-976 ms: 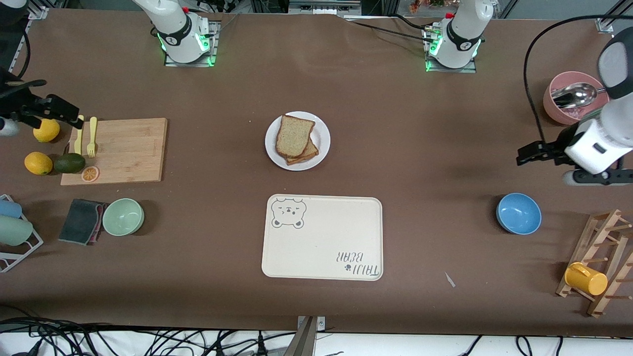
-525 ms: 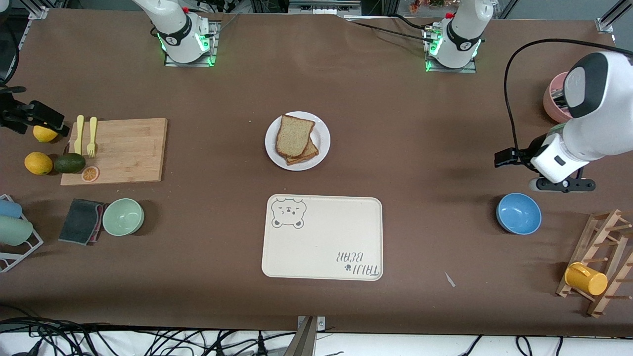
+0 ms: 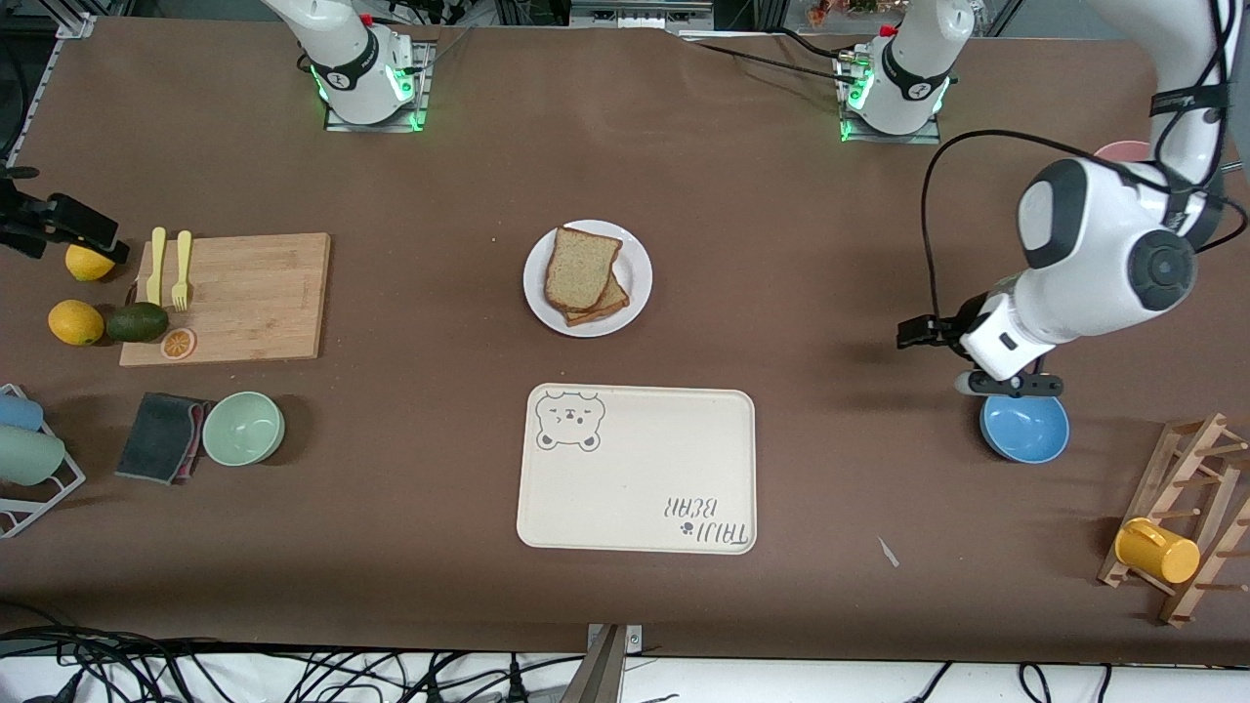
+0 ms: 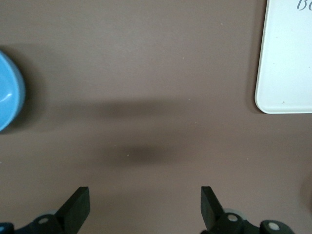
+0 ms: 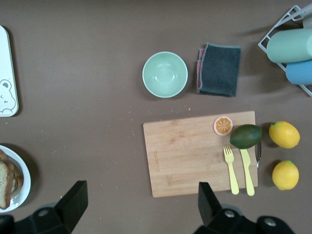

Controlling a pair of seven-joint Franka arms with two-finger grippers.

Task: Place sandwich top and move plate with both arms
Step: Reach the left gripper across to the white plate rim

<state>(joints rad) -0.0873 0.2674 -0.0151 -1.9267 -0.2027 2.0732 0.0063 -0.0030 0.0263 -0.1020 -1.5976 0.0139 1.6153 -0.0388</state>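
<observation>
Two claws are wide open and hold nothing. Nearest lies the tray (image 3: 635,469), bare, maybe where the plate (image 3: 638,264) should go. Left claw (image 3: 913,332) hangs over bare table by the blue bowl (image 3: 1023,428). Farther, the bread top (image 3: 580,267) sits on the plate. Right claw (image 3: 44,223) is high up by the cutting board.
</observation>
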